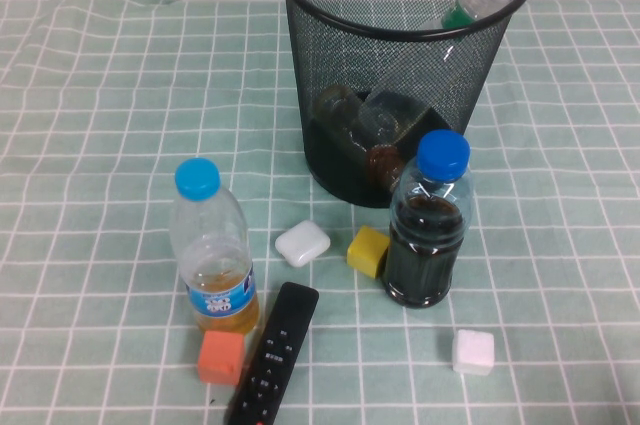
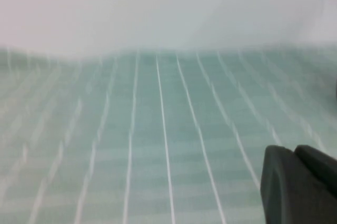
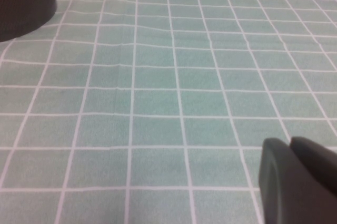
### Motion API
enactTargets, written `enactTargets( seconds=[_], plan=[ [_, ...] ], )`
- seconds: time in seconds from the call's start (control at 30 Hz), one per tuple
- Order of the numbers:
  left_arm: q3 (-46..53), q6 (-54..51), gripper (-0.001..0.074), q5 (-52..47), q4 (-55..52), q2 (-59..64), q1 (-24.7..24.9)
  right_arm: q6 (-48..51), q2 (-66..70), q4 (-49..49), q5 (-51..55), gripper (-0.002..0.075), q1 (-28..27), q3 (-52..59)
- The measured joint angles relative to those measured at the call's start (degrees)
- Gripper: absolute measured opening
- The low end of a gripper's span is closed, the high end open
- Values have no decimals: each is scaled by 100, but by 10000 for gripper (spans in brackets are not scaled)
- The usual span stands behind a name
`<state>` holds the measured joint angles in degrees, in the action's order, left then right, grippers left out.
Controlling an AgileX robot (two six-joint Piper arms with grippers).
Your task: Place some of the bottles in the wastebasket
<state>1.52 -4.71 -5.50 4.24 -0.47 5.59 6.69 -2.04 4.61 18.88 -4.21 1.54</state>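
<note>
The black wire-mesh wastebasket (image 1: 400, 75) stands at the back middle of the green checked cloth. A white-capped bottle with a green neck ring (image 1: 470, 3) leans inside it near the rim. A brownish squat bottle (image 1: 345, 120) lies at its bottom, seen through the mesh. Neither arm shows in the high view. My left gripper (image 2: 294, 151) is shut and empty over bare cloth. My right gripper (image 3: 289, 143) is shut and empty over bare cloth, with the wastebasket's base (image 3: 26, 2) far from it.
Two blue-capped bottles stand in front of the basket: one with yellow liquid (image 1: 212, 250), one with dark liquid (image 1: 428, 225). Between and before them lie a white case (image 1: 302, 243), yellow block (image 1: 368, 250), orange block (image 1: 220, 357), black remote (image 1: 275, 355) and white cube (image 1: 472, 352).
</note>
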Motion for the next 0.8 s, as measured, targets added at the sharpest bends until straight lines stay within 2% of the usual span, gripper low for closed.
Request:
enactTargets(
  seconds=[0.3,0.8],
  plan=[
    [13,55,-1,-1408,0,0,0,0,0,0,0,-7,0,0],
    [13,55,-1,-1459,-7,0,0,-11,0,0,0,-7,0,0]
  ],
)
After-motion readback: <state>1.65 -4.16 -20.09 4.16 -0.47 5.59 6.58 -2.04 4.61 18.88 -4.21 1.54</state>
